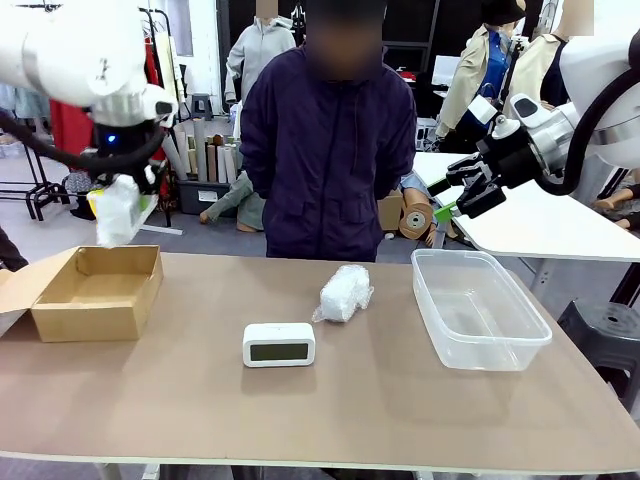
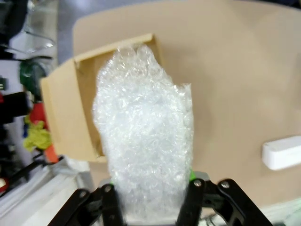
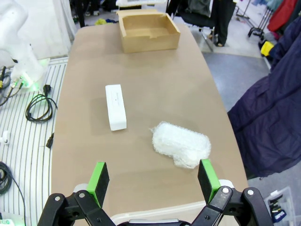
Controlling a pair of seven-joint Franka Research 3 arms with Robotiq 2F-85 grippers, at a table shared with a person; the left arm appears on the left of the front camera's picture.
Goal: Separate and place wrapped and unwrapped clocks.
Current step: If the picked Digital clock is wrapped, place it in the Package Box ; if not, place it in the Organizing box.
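Note:
My left gripper [image 1: 118, 195] hangs above the open cardboard box [image 1: 98, 290] at the table's left, shut on a wrapped clock [image 1: 116, 212], a lumpy bubble-wrap bundle. In the left wrist view that bundle [image 2: 143, 136] stands between my fingers [image 2: 113, 200] over the box [image 2: 82, 110]. A second wrapped clock [image 1: 345, 293] lies mid-table, also seen in the right wrist view [image 3: 181, 144]. The unwrapped white clock [image 1: 279, 344] with a dark display stands in front of it, nearer me. My right gripper [image 1: 462, 195] is open and empty, high above the table's right.
A clear plastic tub [image 1: 478, 310] sits at the table's right. A person [image 1: 330, 150] in a dark jacket stands at the far edge, hands behind the back. A white table [image 1: 540, 225] stands beyond at the right.

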